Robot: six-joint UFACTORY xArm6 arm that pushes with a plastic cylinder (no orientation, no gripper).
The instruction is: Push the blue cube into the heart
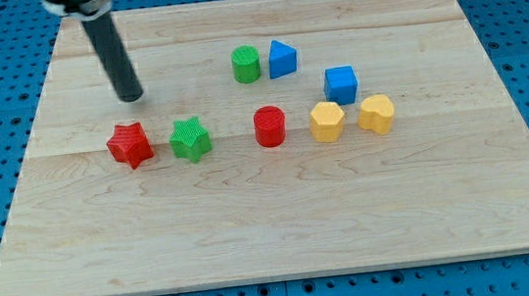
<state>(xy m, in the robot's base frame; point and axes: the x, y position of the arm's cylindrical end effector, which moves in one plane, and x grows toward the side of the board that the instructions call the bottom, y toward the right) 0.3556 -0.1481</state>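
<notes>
The blue cube (342, 85) sat right of the board's centre, just above and between the yellow hexagon (327, 121) and the yellow heart (376, 114), apart from both. I read no writing anywhere. My tip (130, 97) stood far to the view's left, above the red star (129, 144), touching and holding nothing.

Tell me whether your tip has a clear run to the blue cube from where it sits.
Probably yes: my tip is far to the view's left, but the green cylinder and blue triangle lie just behind the straight line from it to the blue cube.
</notes>
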